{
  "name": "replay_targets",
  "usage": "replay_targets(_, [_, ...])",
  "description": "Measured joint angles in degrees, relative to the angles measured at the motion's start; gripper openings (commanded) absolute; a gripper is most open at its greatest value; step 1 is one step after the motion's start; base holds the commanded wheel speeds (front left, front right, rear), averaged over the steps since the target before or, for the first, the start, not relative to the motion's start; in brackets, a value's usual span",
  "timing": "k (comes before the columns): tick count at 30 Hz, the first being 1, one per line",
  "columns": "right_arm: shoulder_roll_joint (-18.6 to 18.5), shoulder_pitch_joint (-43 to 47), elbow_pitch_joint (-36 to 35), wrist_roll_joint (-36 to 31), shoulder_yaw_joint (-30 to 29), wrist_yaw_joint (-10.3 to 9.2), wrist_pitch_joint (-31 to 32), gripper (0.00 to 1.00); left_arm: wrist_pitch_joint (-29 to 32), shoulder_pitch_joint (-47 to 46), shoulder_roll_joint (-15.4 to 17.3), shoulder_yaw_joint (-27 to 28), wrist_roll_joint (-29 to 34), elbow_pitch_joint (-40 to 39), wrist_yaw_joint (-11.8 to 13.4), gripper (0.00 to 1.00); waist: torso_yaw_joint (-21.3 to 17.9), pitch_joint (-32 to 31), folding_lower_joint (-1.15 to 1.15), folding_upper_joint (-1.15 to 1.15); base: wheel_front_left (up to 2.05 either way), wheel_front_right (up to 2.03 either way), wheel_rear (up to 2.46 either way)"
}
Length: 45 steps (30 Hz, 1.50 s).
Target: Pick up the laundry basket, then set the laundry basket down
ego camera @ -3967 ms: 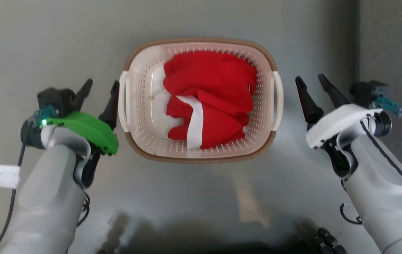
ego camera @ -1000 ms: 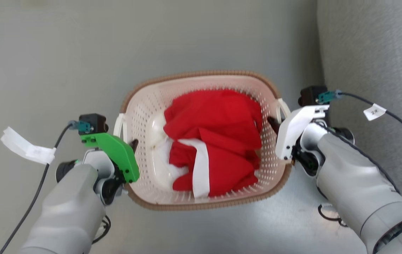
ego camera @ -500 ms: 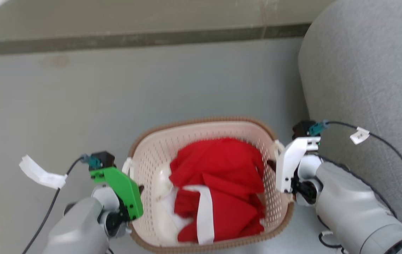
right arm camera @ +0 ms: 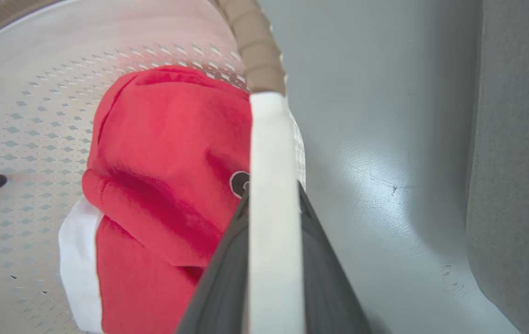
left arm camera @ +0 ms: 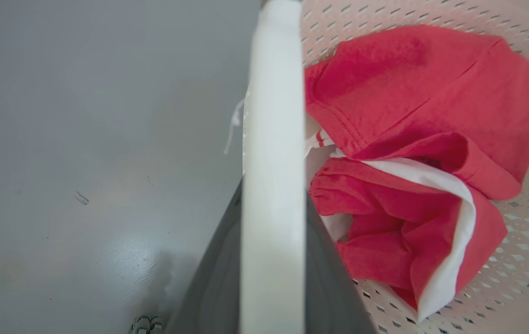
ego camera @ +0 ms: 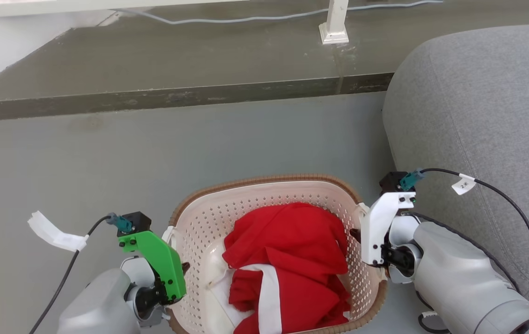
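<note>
Since each gripper has a side handle clamped betw. its two dark fingers, I'd put this in the held part of the job: pick-up done or nearly so, set-down not yet begun. The laundry basket (ego camera: 264, 178) is low centre in the head view, betw. the two arms, w/ a grey sofa (ego camera: 478, 93) just to its right and grey floor (ego camera: 106, 162) ahead, running up to a dark ledge (ego camera: 176, 96). The left gripper (left arm camera: 273, 208) is closed across the left handle (left arm camera: 274, 93), one finger outside the wall and one inside. The right gripper (right arm camera: 274, 199) does the same on the right handle (right arm camera: 269, 139), next to the brown rim (right arm camera: 255, 60). Inside lies a red garment (ego camera: 292, 241) w/ a white band, bunched near the middle. The wrist views show floor past the basket's sides w/ no contact line in sight, so it's prob. off the ground, but the base is hidden and I can't confirm. Next move calls for both arms to lower together at an equal rate, basket level and clear of the sofa, until the base meets the floor. Only then should the fingers open. An uneven descent could tilt the load or twist a handle out of the pinch.
</note>
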Motion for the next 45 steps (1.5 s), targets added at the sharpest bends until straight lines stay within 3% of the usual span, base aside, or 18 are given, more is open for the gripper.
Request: replay_targets(45, [-0.8, -0.8, -1.4, 2.5, 3.2, 0.0, 0.2, 0.0, -0.8, 0.0, 1.9, -2.4, -2.8, -2.0, 0.0, 0.0, -0.7, 1.5, 0.0, 0.0, 0.0, 0.0, 0.0])
